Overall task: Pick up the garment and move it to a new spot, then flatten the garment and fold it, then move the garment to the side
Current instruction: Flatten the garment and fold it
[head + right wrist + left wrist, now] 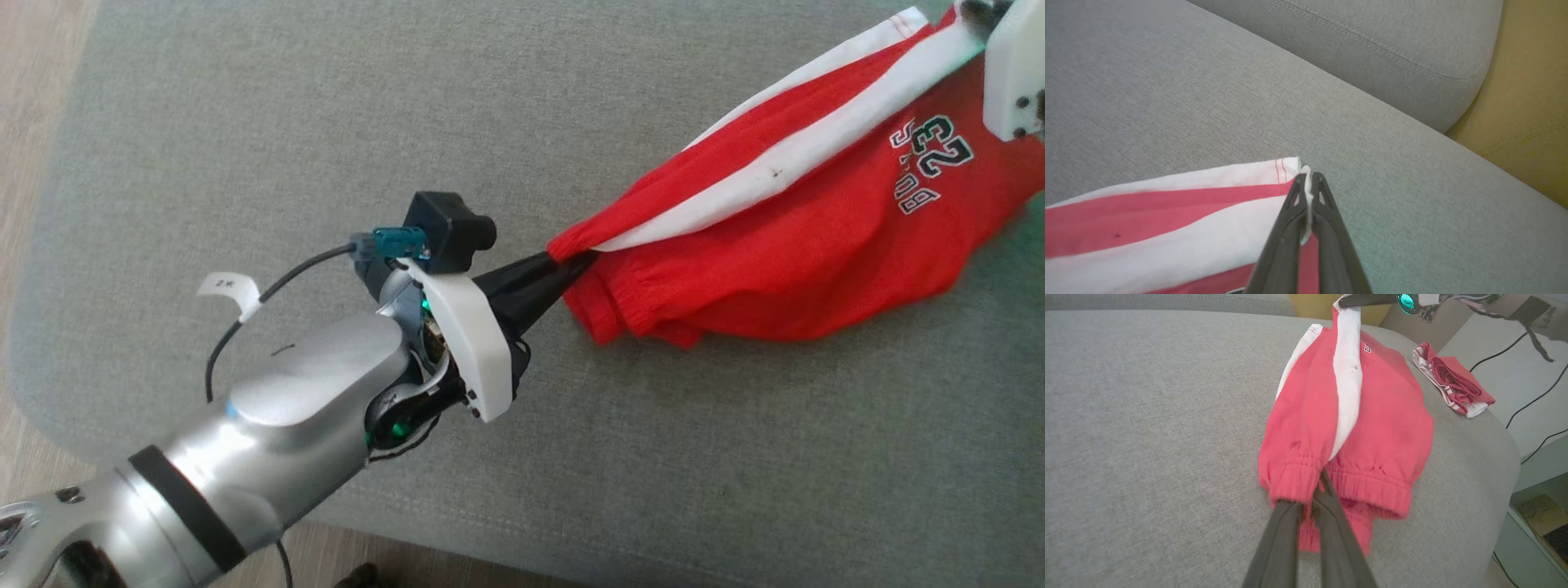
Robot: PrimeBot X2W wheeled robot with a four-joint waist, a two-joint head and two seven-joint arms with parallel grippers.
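The garment (800,237) is a pair of red shorts with a white side stripe and the number 23 printed on it, stretched between both grippers over the grey sofa seat (326,122). My left gripper (581,260) is shut on the elastic waistband end; the left wrist view has its fingers (1290,539) pinching the bunched waistband of the garment (1384,428). My right gripper (967,12) sits at the top right corner, shut on the white hem. In the right wrist view its tips (1309,179) clamp the hem corner of the garment (1167,220).
A second folded red and white garment (1453,381) lies near the seat's right edge in the left wrist view. The sofa backrest (1392,45) and a yellow cushion (1527,102) lie behind. Wooden floor (41,82) shows at the left, cables (1531,400) at the right.
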